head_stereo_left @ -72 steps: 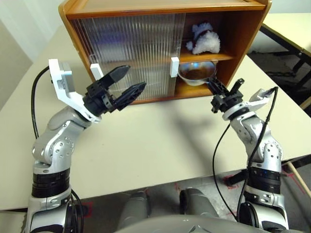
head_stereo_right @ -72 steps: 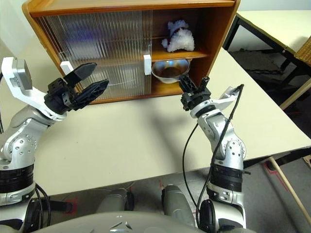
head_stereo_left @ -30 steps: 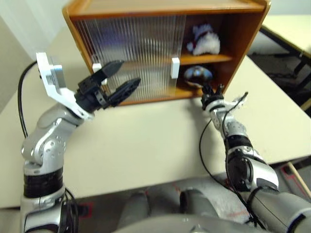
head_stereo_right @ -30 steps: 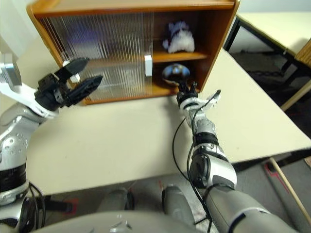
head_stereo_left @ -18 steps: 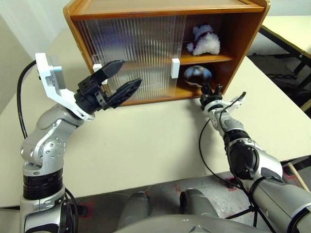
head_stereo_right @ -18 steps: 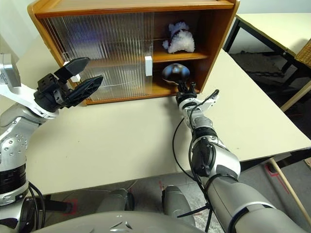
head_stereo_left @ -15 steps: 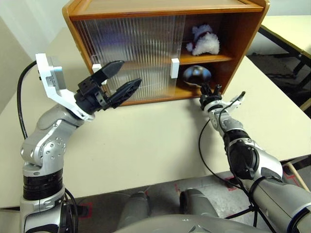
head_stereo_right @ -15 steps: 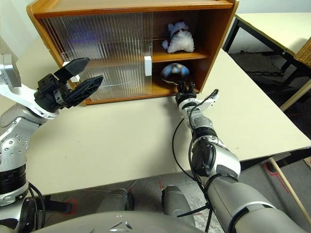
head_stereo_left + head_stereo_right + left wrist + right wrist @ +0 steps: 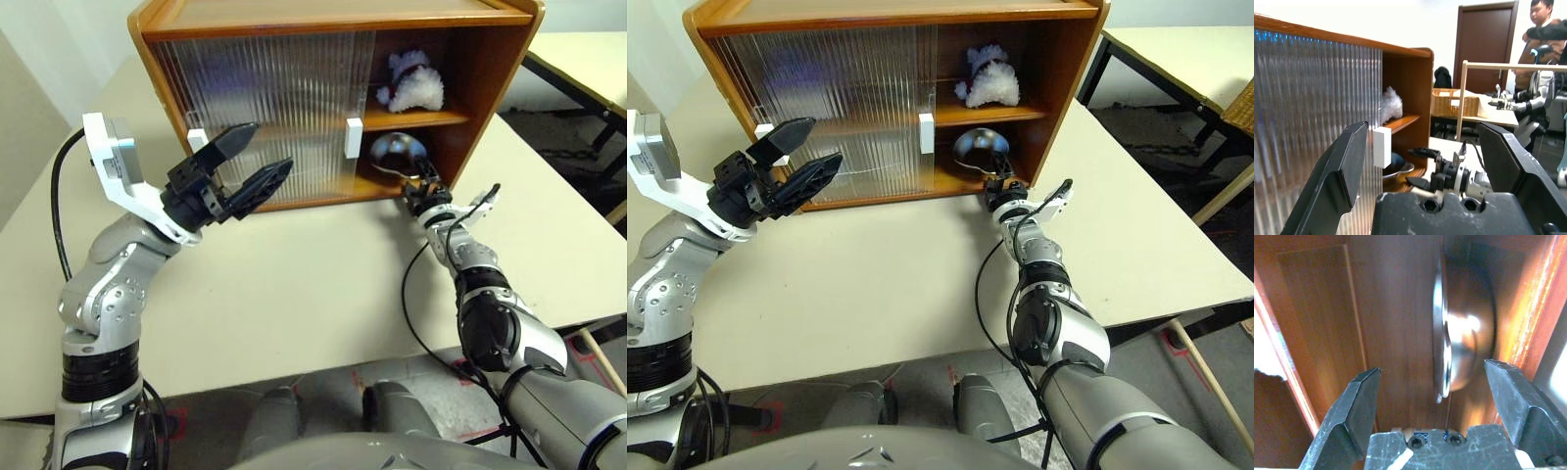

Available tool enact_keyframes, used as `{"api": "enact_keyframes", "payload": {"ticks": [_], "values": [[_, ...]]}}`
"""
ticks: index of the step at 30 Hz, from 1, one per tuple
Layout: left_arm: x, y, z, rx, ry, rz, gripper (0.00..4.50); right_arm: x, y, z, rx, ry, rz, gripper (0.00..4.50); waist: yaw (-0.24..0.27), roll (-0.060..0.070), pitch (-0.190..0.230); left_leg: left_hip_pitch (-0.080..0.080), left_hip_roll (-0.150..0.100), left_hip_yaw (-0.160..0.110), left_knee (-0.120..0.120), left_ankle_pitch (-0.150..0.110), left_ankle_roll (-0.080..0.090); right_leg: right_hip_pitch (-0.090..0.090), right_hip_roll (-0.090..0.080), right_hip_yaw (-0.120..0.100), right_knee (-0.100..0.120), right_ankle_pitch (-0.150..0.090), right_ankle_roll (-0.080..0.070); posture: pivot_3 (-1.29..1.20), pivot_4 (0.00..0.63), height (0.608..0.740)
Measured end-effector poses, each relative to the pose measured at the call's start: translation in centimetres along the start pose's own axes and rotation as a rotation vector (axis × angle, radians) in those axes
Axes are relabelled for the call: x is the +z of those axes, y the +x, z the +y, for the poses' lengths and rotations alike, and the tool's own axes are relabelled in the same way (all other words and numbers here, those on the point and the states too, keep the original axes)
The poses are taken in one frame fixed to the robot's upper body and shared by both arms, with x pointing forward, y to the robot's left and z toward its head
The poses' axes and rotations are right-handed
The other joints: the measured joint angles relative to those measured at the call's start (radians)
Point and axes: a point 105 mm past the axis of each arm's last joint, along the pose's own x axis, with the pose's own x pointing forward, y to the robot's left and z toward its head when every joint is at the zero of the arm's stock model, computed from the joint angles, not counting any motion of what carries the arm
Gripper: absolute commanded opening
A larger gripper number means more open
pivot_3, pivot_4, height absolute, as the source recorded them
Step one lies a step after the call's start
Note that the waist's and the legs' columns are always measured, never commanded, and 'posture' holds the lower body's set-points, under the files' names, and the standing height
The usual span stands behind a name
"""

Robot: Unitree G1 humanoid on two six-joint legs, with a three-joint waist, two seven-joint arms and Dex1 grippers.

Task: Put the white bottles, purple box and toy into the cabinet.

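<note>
Sitting on the upper shelf of the cabinet, upper right of the head views, the toy looks light, soft and squashy, best pinched around its plush middle. Below it, the steel bowl lies on the lower shelf; the right gripper, pressed together a second ago, now stands spread just before it, while the left gripper stays spread, empty, before the ribbed doors.

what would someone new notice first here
The wooden cabinet at the table's far edge, its right side open: the fluffy toy on the upper shelf, a shiny steel bowl below. The right tool sits open just before the bowl; the left tool hovers open before the ribbed doors.
</note>
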Motion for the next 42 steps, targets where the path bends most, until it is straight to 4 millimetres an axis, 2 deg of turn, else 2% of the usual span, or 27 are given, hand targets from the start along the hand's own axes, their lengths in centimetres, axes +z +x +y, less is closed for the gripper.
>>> {"api": "enact_keyframes", "payload": {"ticks": [8,10,12,15,17,20,23,27,29,32,36,37,38,39,42], "values": [[-0.3,0.1,0.4,0.010,-0.007,-0.007,4.50,1.0,-3.8,0.4,-0.036,-0.026,0.025,4.43,-0.001,0.004,-0.002,-0.001,0.000,0.000,0.000,0.000,-0.001,-0.001,0.000,0.000,0.000,0.000,0.000,0.08,0.000,0.740],[-0.3,0.1,0.3,0.005,-0.006,-0.008,4.50,1.0,-4.8,1.3,-0.016,-0.097,0.066,4.43,-0.002,0.005,-0.003,-0.001,0.000,0.000,0.000,0.000,-0.001,-0.001,0.000,0.000,0.000,-0.001,0.001,0.07,0.000,0.740],[-0.2,0.1,0.3,-0.001,-0.004,-0.010,4.50,0.4,-5.8,2.4,0.025,-0.249,0.150,4.43,-0.003,0.005,-0.003,-0.001,0.000,0.001,0.000,0.000,0.000,-0.001,0.000,0.000,-0.001,-0.005,0.003,0.07,0.000,0.740],[-0.2,0.2,0.2,-0.010,-0.002,-0.012,4.50,-2.3,-6.9,4.4,0.129,-0.522,0.317,4.43,-0.007,0.006,-0.004,0.000,0.000,0.001,0.000,0.000,0.000,-0.001,0.001,0.001,0.000,-0.008,0.005,0.07,0.000,0.740],[-0.2,0.2,0.2,-0.014,-0.001,-0.012,4.50,-4.9,-7.7,5.7,0.236,-0.796,0.455,4.43,-0.006,0.006,-0.004,0.001,0.000,0.001,0.000,0.000,-0.001,-0.001,0.001,0.001,0.000,-0.008,0.005,0.06,0.000,0.740],[-0.3,0.2,0.3,-0.016,-0.003,-0.009,4.50,-8.4,-8.6,5.9,0.389,-1.139,0.589,4.43,-0.003,0.003,-0.006,0.002,0.000,0.001,0.000,-0.001,-0.001,0.000,0.001,0.001,0.000,-0.008,0.005,0.06,0.000,0.740],[-0.5,0.1,0.6,-0.009,-0.012,-0.005,4.50,-10.7,-8.4,6.1,0.473,-1.273,0.592,4.43,-0.002,0.001,-0.007,0.002,-0.001,0.001,0.001,-0.001,-0.001,0.000,0.001,0.001,0.001,-0.008,0.005,0.07,0.000,0.740],[-0.4,0.2,0.7,-0.011,-0.005,-0.007,4.50,-13.0,-6.7,8.4,0.592,-1.384,0.514,4.43,-0.002,-0.002,-0.009,0.002,-0.001,0.001,0.001,-0.001,-0.001,0.000,0.001,0.001,0.001,-0.007,0.005,0.07,0.000,0.740],[-0.4,0.2,0.7,-0.009,-0.002,-0.007,4.50,-13.7,-5.9,8.9,0.614,-1.435,0.474,4.43,0.000,-0.003,-0.010,0.002,0.000,0.001,0.001,-0.001,-0.001,0.000,0.001,0.001,0.001,-0.007,0.004,0.08,0.000,0.740],[-0.4,0.2,0.8,-0.006,0.000,-0.005,4.50,-15.0,-4.6,9.4,0.633,-1.466,0.433,3.51,0.000,-0.004,-0.010,0.002,-0.001,0.001,0.001,-0.001,-0.002,0.000,0.001,0.001,0.001,-0.005,0.000,0.09,0.000,0.740],[-0.4,0.1,0.8,-0.003,0.002,-0.004,4.50,-16.1,-3.2,10.5,0.655,-1.495,0.365,1.99,0.000,-0.004,-0.010,0.002,0.000,0.000,0.000,-0.001,-0.002,-0.001,0.000,0.000,0.002,-0.004,-0.001,0.09,0.000,0.740],[-0.4,0.2,0.8,-0.003,0.002,-0.004,4.50,-16.1,-2.9,10.6,0.650,-1.500,0.352,1.51,0.001,-0.004,-0.011,0.002,0.000,0.000,0.000,-0.001,-0.002,-0.001,0.000,0.000,0.003,-0.004,-0.001,0.09,0.000,0.740],[-0.4,0.1,0.8,-0.003,0.002,-0.004,4.50,-16.0,-2.8,10.6,0.648,-1.506,0.346,1.46,0.002,-0.004,-0.011,0.002,-0.001,-0.001,0.000,-0.001,-0.002,-0.001,0.000,0.000,0.003,-0.003,-0.001,0.09,0.000,0.740],[-0.3,0.1,0.8,0.001,0.003,-0.004,4.50,-16.0,-2.6,10.4,0.631,-1.517,0.326,1.20,0.001,-0.004,-0.011,0.002,-0.001,-0.001,0.000,-0.001,-0.003,-0.001,0.000,0.000,0.003,-0.003,-0.001,0.09,0.000,0.740],[0.0,0.4,0.6,0.013,0.014,-0.005,4.50,-14.3,-1.2,10.8,0.517,-1.570,0.177,0.10,0.000,-0.004,-0.011,0.002,0.000,-0.001,0.000,-0.002,-0.004,-0.001,0.000,0.000,0.003,-0.003,-0.002,0.09,0.000,0.740]]}}
